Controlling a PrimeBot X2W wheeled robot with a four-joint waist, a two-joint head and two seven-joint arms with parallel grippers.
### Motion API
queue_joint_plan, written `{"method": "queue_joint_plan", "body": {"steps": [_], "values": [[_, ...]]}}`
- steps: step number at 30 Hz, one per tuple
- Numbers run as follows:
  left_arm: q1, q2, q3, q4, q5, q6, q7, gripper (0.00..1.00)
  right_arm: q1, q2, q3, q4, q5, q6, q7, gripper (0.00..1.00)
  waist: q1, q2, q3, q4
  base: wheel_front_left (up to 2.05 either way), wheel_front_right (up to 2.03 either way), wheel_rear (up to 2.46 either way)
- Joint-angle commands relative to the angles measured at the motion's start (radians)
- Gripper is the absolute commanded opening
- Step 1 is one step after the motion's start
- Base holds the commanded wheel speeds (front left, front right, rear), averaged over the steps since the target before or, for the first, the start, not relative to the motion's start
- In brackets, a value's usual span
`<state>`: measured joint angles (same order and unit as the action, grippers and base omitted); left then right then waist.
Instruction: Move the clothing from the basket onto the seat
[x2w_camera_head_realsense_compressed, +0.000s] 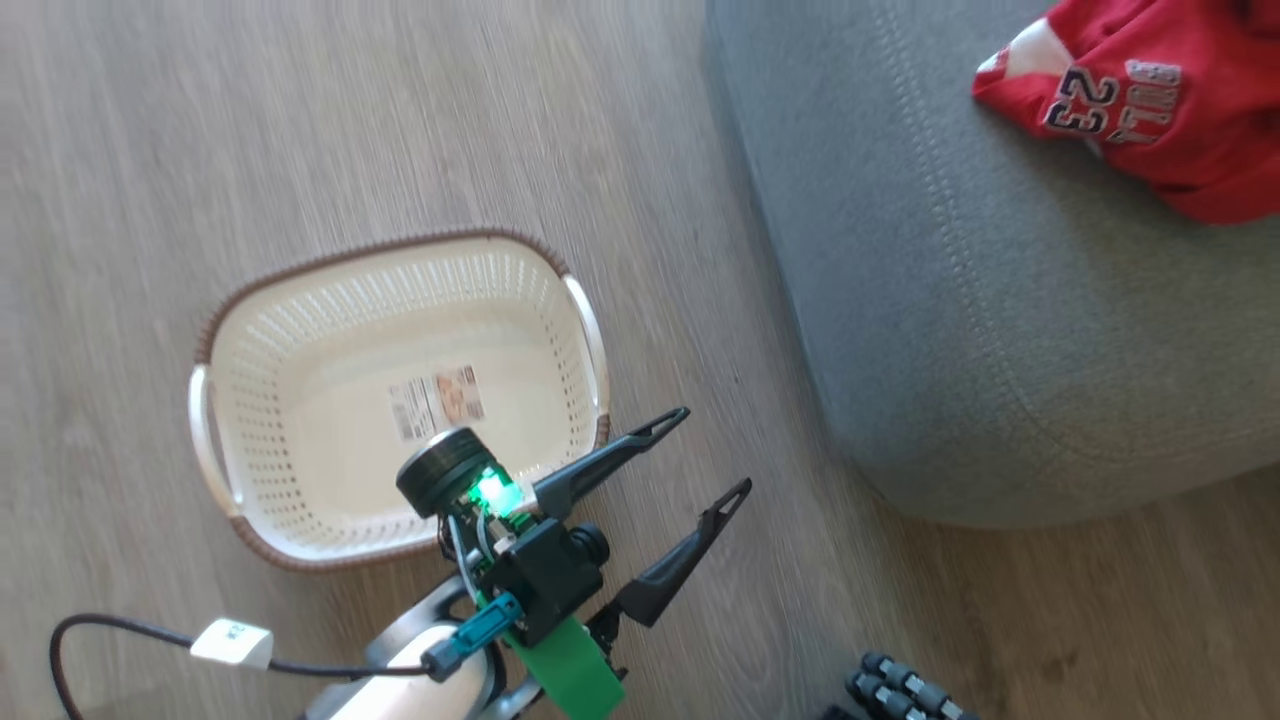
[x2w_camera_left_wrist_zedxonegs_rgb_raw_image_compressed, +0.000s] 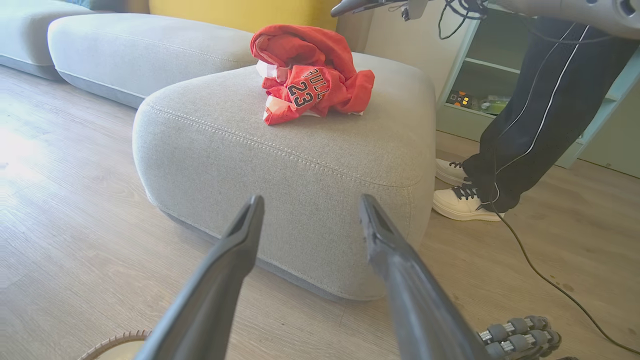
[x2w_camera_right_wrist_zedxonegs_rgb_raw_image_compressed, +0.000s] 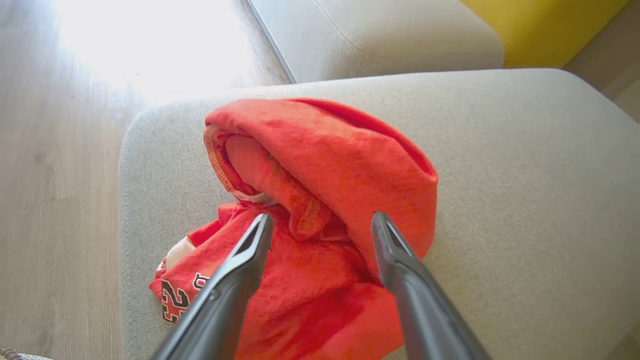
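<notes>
Pale wood-plank floor (x2w_camera_head_realsense_compressed: 300, 120) all around, and the grey seat (x2w_camera_head_realsense_compressed: 1000, 330) bulks in at the right of the head view. Left arm comes up from the bottom edge, forearm slanting to the upper right with a green light glowing at the wrist. The left tool (x2w_camera_head_realsense_compressed: 715, 448) hangs by the basket's near right corner, fingers pointing toward the seat, spread wide and gripping nothing. In its own wrist view those fingers frame the seat's front side.

Over to the right tool (x2w_camera_right_wrist_zedxonegs_rgb_raw_image_compressed: 322, 217): it looks down on the seat with its jaws parted wide and nothing pinched between them. The fingertips are over the red heap; whether they touch the fabric I cannot tell.

The basket (x2w_camera_head_realsense_compressed: 380, 245) sits on the floor, a strip of planks between it and the seat. Cream perforated walls, brown rim, and a label sticker (x2w_camera_head_realsense_compressed: 437, 402) on its bottom.

The clothing (x2w_camera_right_wrist_zedxonegs_rgb_raw_image_compressed: 340, 165) lies bunched on top of the seat, the "23" jersey underneath and a red fold with a stitched hem humped over it.

Beyond the seat, a person's dark trouser leg (x2w_camera_left_wrist_zedxonegs_rgb_raw_image_compressed: 540, 110) and white shoes (x2w_camera_left_wrist_zedxonegs_rgb_raw_image_compressed: 462, 202) stand on the floor by a pale green shelf unit (x2w_camera_left_wrist_zedxonegs_rgb_raw_image_compressed: 480, 60).
</notes>
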<state>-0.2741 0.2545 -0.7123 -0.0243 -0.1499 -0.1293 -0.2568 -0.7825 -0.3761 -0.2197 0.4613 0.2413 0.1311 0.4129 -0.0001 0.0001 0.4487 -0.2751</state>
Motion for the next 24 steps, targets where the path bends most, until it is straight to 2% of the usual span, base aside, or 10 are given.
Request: {"method": "queue_joint_plan", "body": {"steps": [1, 8, 13, 18, 24], "values": [[0.008, -0.014, 0.033, -0.027, 0.000, -0.001, -0.005, 1.00, 0.017, -0.040, 0.004, -0.058, 0.027, 0.000, 0.006, 1.00, 0.0001, -0.0001, -0.060, 0.007, 0.00, 0.00, 0.00], [0.052, -0.057, 0.075, 0.000, 0.005, -0.001, -0.005, 1.00, 0.096, -0.068, 0.031, -0.150, 0.109, 0.000, 0.000, 1.00, 0.0001, -0.0001, -0.148, 0.024, 0.00, 0.00, 0.00], [0.090, -0.098, 0.128, 0.014, 0.008, -0.001, -0.005, 1.00, 0.159, -0.072, 0.049, -0.214, 0.169, 0.000, -0.049, 1.00, 0.0001, -0.0001, -0.210, 0.046, 0.00, 0.00, 0.00], [0.112, -0.133, 0.229, 0.021, 0.006, -0.001, -0.005, 1.00, 0.246, -0.065, 0.118, -0.281, 0.202, 0.000, -0.119, 1.00, 0.0001, -0.0001, -0.246, 0.078, 0.00, 0.00, 0.00], [0.126, -0.161, 0.364, 0.020, 0.013, -0.001, -0.005, 1.00, 0.322, -0.052, 0.217, -0.344, 0.250, 0.000, -0.254, 1.00, 0.0001, -0.0001, -0.288, 0.129, 0.00, 0.00, 0.00]]}}
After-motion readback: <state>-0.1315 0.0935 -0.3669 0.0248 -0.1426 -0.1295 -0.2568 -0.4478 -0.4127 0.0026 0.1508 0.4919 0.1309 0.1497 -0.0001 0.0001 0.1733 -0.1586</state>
